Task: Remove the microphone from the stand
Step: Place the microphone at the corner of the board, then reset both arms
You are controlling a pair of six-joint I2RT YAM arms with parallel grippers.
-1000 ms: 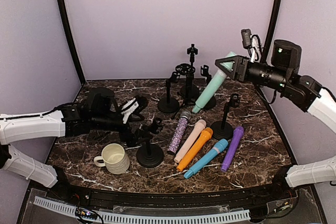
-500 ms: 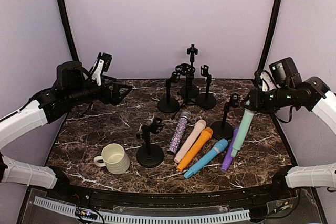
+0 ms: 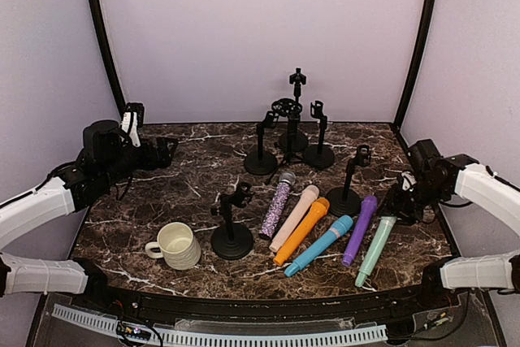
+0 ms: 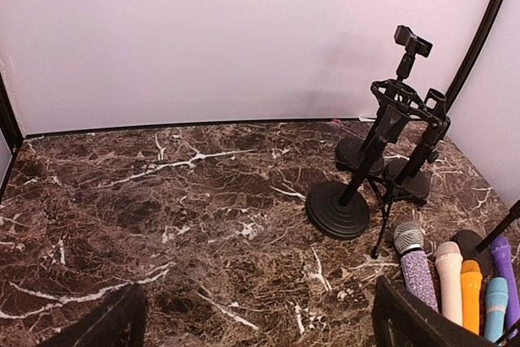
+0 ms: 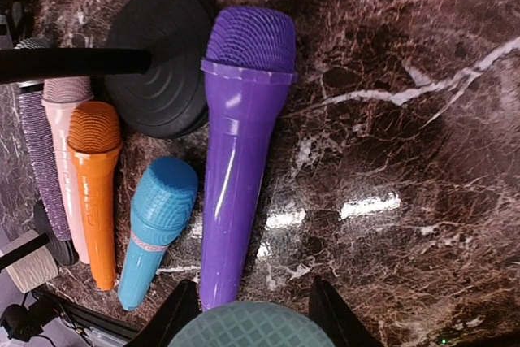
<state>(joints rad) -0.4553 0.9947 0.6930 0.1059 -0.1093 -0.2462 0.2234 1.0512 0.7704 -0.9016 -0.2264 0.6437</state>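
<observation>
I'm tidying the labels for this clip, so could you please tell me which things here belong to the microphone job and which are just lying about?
In the job: mint microphone, held in the right claw; black stands, all empty.

Lying about: cream mug; glitter microphone; pink microphone; orange microphone; blue microphone; purple microphone; left claw, open.

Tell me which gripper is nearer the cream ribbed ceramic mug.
Left. The left gripper hangs open behind the cream ribbed mug, toward the back-left; the right gripper is far off at the right side, gripping a mint-green plastic microphone.
</observation>
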